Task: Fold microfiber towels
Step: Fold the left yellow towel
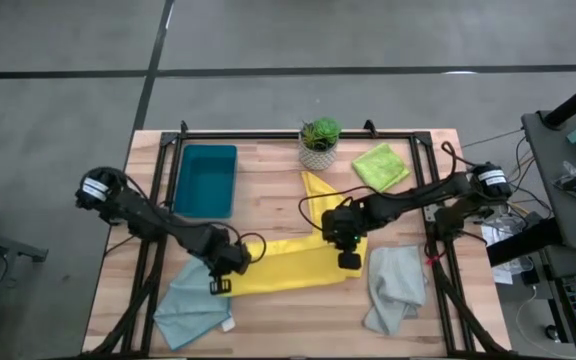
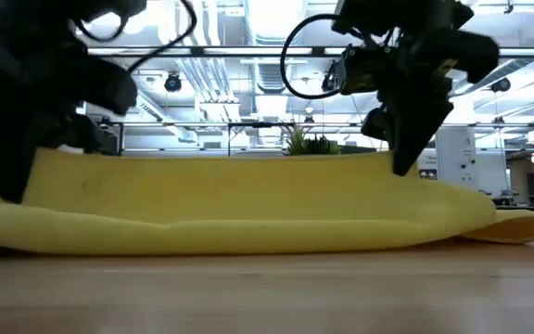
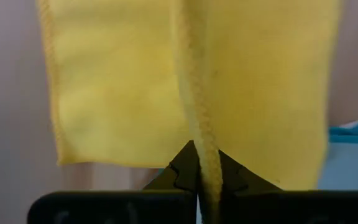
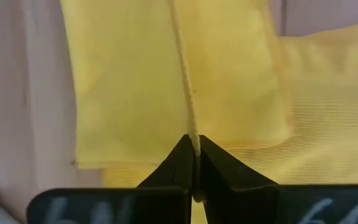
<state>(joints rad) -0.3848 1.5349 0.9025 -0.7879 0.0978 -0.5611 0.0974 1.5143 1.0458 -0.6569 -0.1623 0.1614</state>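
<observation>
Left gripper [image 1: 222, 284] pinched tight on one end of a yellow towel [image 1: 288, 267], fingers [image 3: 182, 171] pressed together with the cloth's hemmed edge caught between them. Right gripper [image 1: 349, 260] clamped the same way on the opposite end of that towel, fingers [image 4: 179, 163] closed on a thin fold of the edge. Between the two grippers, yellow towel stretched in a long band across the front middle of the table [image 1: 268, 180], its lower part sagging onto the wood in the low view. Just behind the right gripper, a second yellow towel [image 1: 318, 192] lying flat, partly under the stretched one and reaching back toward a small potted plant [image 1: 319, 140]. Beyond the right gripper, toward the table's far right corner, a lime green towel [image 1: 380, 165] lying folded and well apart from both arms. Just beside the right gripper on its outer side, a pale grey towel [image 1: 393, 288] crumpled near the table's front edge. Right under and in front of the left gripper, a light teal towel [image 1: 190, 308] spread out at the front left, its white tag [image 1: 227, 324] at one corner. Behind the left gripper, a dark teal tray [image 1: 204, 180] near the table's back left
</observation>
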